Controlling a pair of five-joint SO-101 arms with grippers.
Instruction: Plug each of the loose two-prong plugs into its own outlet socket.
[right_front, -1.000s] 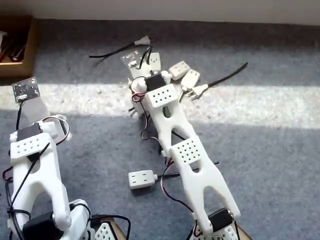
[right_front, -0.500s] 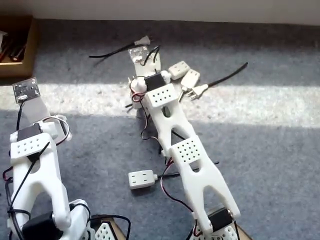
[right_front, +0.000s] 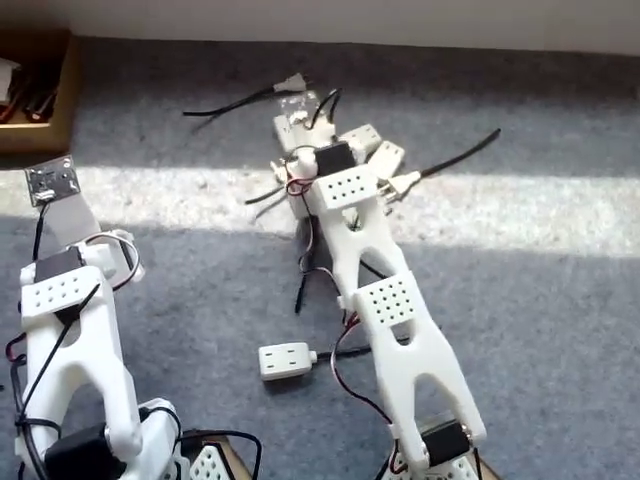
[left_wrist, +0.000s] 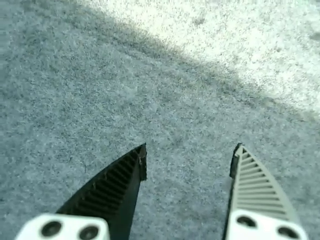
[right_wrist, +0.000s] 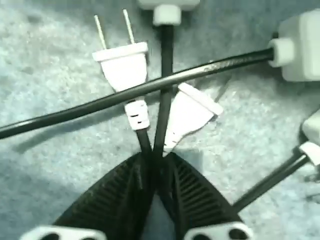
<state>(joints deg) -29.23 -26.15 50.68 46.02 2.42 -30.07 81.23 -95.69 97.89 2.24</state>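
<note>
Right pincer (right_wrist: 156, 159): jaws closed on black cord (right_wrist: 144, 142). Two cords run in between the tips side by side (cannot tell whether one or both are truly pinched).

One cord leads straight out to a white two-prong plug (right_wrist: 122, 57) just beyond the tips. Its long axis is roughly in line with the jaws, prongs pointing away from the pincer. A second white plug (right_wrist: 190, 114) lies just beside it, tilted. A crossing cable (right_wrist: 210, 66) lies over the plug's neck.

An outlet block (right_wrist: 169, 6) sits ahead of the prongs, a little to one side. Judgement: the coming move drags a corded outlet out of the cluster.

Right arm (right_front: 370, 260) is extended far out to the outlet cluster.

Left pincer (left_wrist: 190, 150): open over carpet (left_wrist: 100, 75), arm folded back, well apart from the cluster. A lone outlet (right_front: 287, 360) lies between the arms.
</note>
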